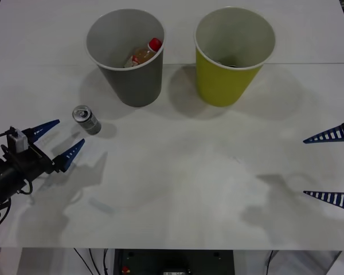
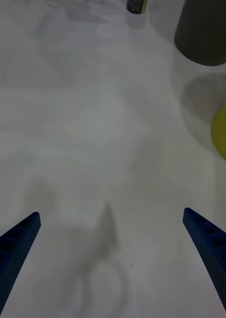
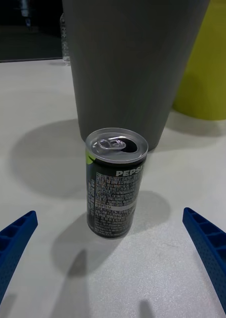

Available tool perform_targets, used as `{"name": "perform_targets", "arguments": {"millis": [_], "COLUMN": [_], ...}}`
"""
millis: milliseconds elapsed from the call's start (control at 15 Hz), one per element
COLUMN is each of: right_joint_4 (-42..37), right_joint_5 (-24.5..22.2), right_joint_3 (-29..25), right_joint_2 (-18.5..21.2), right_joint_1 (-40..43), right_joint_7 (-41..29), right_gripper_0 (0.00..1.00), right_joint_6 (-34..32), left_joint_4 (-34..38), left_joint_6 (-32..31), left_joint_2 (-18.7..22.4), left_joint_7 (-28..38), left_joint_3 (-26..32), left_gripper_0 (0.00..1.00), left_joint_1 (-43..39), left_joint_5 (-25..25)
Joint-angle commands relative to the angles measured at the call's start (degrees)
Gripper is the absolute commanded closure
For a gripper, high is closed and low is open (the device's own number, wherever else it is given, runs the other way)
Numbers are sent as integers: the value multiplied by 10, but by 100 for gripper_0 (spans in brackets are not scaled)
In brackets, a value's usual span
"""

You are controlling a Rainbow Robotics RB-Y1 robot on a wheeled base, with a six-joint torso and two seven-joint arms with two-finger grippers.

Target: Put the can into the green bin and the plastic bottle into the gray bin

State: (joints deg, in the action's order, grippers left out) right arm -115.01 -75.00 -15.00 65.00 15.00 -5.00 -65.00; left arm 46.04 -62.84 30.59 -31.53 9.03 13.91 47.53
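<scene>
Here the left gripper (image 1: 63, 138) is held spread wide and empty at the near left of the table (image 1: 178, 172), its blue fingers (image 3: 13, 238) aimed toward the can (image 1: 86, 119), which stands upright just beyond the tips and apart from them. The can is judged light, since its tab is seen pulled open in the left wrist view, and thin-walled, so a hard squeeze could dent it; its smooth printed side may slip, and a hold around the middle of the body is advised. Just behind the can stands the gray bin (image 1: 129, 54), with the plastic bottle (image 1: 144, 54) already lying inside it, and to its right the green bin (image 1: 232, 54), where the can is still owed. The right gripper (image 1: 332, 166) is parked open at the near right. The bottle inside the bin is given by the front view alone; the can's opened top (image 3: 116, 144) and label are given by the left wrist view.
</scene>
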Motion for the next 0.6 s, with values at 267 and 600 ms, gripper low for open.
{"name": "perform_targets", "arguments": {"millis": [267,600], "right_joint_4": [0,0], "right_joint_5": [0,0], "right_joint_3": [0,0], "right_joint_2": [0,0], "right_joint_1": [0,0], "right_joint_7": [0,0], "right_gripper_0": [0,0], "right_joint_6": [0,0], "left_joint_4": [0,0], "left_joint_6": [54,93], "left_joint_2": [-3,-18], "left_joint_7": [5,10], "left_joint_3": [-39,-59], "left_gripper_0": [0,0], "left_joint_1": [27,46], "left_joint_5": [-11,-14]}}
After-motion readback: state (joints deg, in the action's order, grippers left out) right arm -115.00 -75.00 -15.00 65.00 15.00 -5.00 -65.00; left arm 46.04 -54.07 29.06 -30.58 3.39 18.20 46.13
